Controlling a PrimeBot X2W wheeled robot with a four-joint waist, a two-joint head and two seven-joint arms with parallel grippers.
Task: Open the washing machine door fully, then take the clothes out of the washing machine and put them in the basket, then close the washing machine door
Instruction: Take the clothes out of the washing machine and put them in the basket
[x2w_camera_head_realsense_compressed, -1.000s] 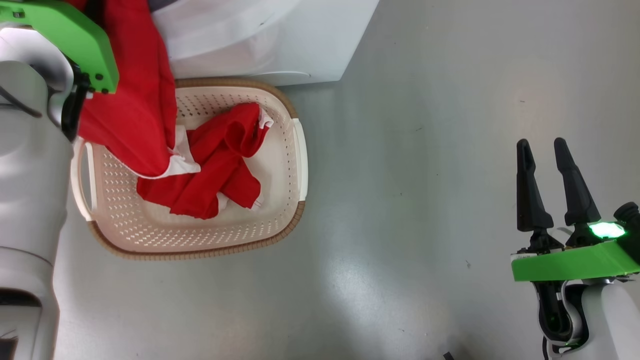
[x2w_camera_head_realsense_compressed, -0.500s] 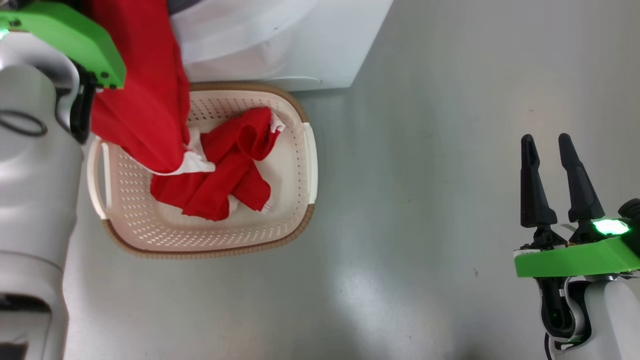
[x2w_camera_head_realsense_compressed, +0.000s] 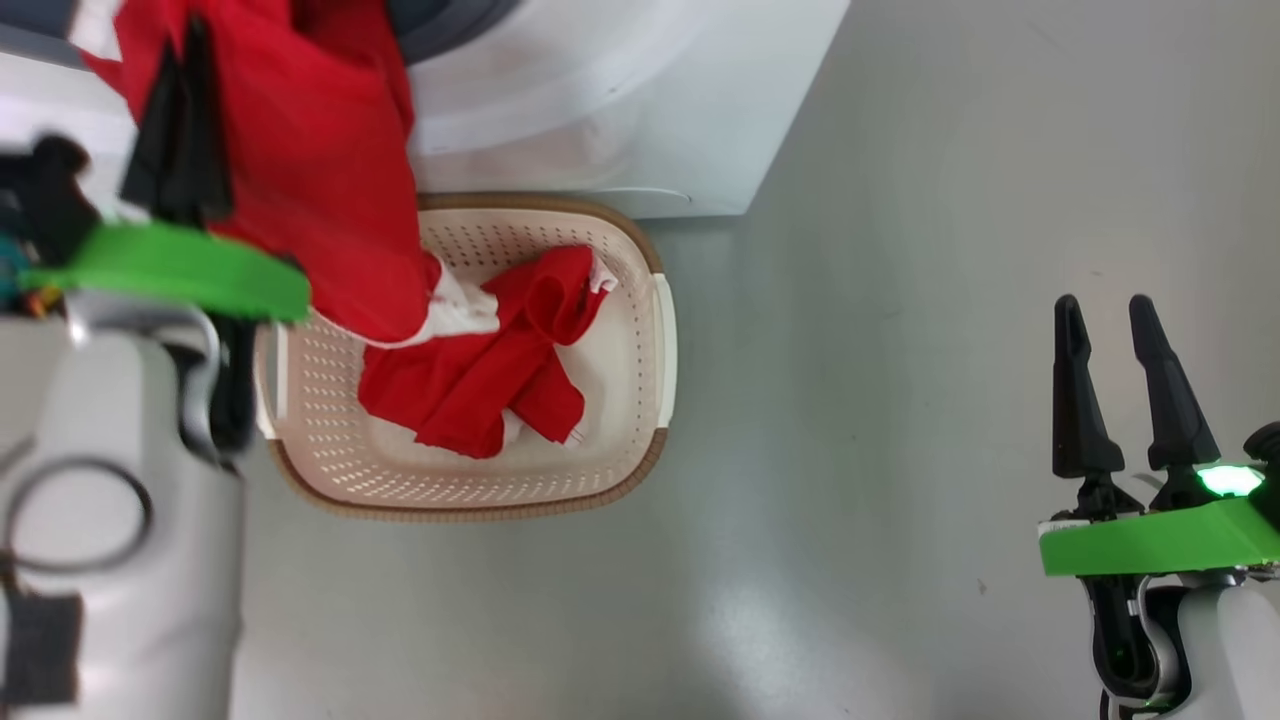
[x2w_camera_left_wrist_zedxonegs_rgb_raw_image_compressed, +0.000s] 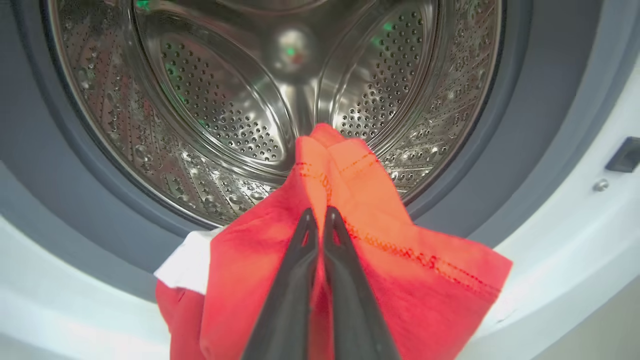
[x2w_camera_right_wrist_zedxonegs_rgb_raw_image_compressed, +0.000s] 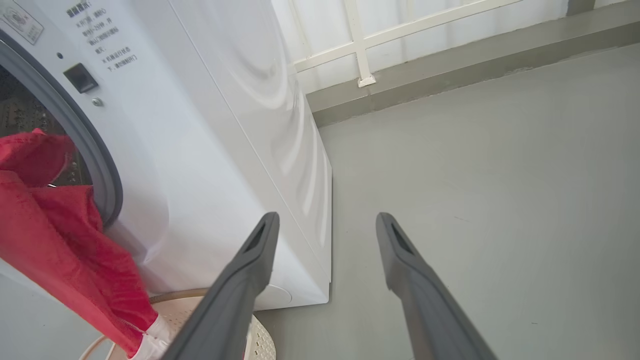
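My left gripper (x2w_camera_left_wrist_zedxonegs_rgb_raw_image_compressed: 317, 216) is shut on a fold of a red garment (x2w_camera_left_wrist_zedxonegs_rgb_raw_image_compressed: 385, 265) in front of the washing machine's steel drum (x2w_camera_left_wrist_zedxonegs_rgb_raw_image_compressed: 225, 115). In the head view that left gripper (x2w_camera_head_realsense_compressed: 188, 60) holds the red garment (x2w_camera_head_realsense_compressed: 330, 180), which hangs from the washing machine (x2w_camera_head_realsense_compressed: 620, 100) down to the basket (x2w_camera_head_realsense_compressed: 640, 470). A second red garment (x2w_camera_head_realsense_compressed: 480, 385) lies crumpled inside the basket. Far to the right, my right gripper (x2w_camera_head_realsense_compressed: 1105, 312) stands open above the floor with nothing between its fingers. The washing machine door is out of view.
The grey rubber gasket (x2w_camera_left_wrist_zedxonegs_rgb_raw_image_compressed: 50, 190) rings the drum opening. The right wrist view looks past my right gripper (x2w_camera_right_wrist_zedxonegs_rgb_raw_image_compressed: 325, 220) at the washing machine's white side (x2w_camera_right_wrist_zedxonegs_rgb_raw_image_compressed: 225, 125), the hanging garment (x2w_camera_right_wrist_zedxonegs_rgb_raw_image_compressed: 50, 235), the basket's edge (x2w_camera_right_wrist_zedxonegs_rgb_raw_image_compressed: 257, 340) and bare grey floor (x2w_camera_right_wrist_zedxonegs_rgb_raw_image_compressed: 475, 175) up to a wall sill.
The head camera has shifted, so the whole picture slid right and down. My left gripper has shut on the hanging red garment, and its dark fingers now show. The right gripper stays open.
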